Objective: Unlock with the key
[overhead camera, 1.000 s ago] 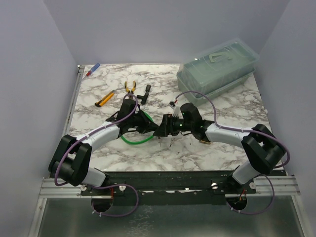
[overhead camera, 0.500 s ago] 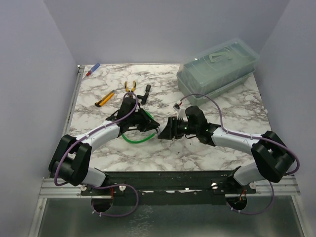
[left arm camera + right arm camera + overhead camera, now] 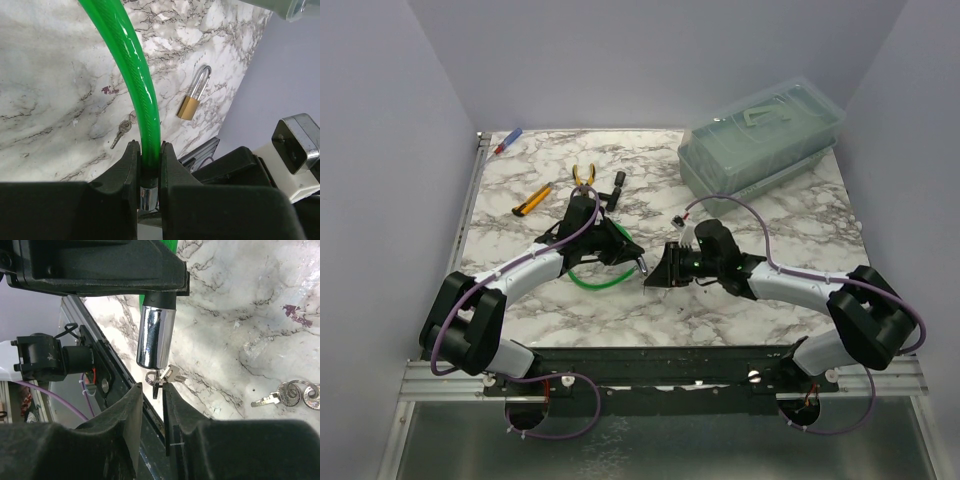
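My left gripper (image 3: 148, 150) is shut on the green cord (image 3: 142, 85) just above its chrome lock cylinder (image 3: 155, 337). The small key (image 3: 159, 382) sticks out of the cylinder's end, with a ring and a second key hanging beside it. My right gripper (image 3: 152, 390) faces the cylinder end-on. Its jaws are narrow around the key's dark head, which touches the right finger while a slit remains on the left. From above, the left gripper (image 3: 638, 262) and the right gripper (image 3: 656, 272) meet tip to tip over the cord's loop (image 3: 595, 282).
A brass padlock (image 3: 194, 96) and loose keys (image 3: 121, 132) lie on the marble table (image 3: 790, 230). Orange pliers (image 3: 584, 176), a black L-shaped tool (image 3: 615, 187), a yellow knife (image 3: 531, 203) and a clear lidded box (image 3: 762, 140) sit at the back.
The right gripper's jaws have narrowed around the key head, and its wrist has shifted slightly nearer. The left gripper keeps its hold on the cord, barely moved.
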You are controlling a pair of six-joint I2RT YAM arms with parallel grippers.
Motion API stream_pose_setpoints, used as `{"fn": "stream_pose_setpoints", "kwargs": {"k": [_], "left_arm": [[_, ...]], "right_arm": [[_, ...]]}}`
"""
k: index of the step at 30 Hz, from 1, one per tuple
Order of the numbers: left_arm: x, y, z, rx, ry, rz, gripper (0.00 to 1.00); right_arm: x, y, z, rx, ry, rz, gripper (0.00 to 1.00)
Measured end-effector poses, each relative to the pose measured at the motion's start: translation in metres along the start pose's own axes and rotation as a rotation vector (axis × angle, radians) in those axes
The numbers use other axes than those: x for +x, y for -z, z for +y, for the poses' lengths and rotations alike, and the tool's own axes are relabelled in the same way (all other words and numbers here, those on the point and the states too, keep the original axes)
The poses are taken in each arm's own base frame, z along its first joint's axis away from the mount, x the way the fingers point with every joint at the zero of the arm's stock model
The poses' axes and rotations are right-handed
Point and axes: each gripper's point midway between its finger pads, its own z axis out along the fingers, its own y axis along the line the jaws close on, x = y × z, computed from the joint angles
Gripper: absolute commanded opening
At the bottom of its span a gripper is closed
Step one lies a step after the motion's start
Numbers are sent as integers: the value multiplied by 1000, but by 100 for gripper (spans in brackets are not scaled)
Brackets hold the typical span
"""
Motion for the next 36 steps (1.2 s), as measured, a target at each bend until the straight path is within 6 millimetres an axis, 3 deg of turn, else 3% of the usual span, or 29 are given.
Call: {"fn": "stream_pose_setpoints", "kwargs": {"k": [7, 19, 36], "left_arm": [[0, 0, 0, -1, 0, -2, 0], [-1, 8, -7, 51, -24, -28, 0], [5, 67, -59, 348, -137, -139, 0]], "right_arm": [[2, -3, -2, 6, -6, 5, 1], [1, -2, 4, -49, -17, -33, 1], [-19, 17, 68, -347, -6, -111, 1]]}}
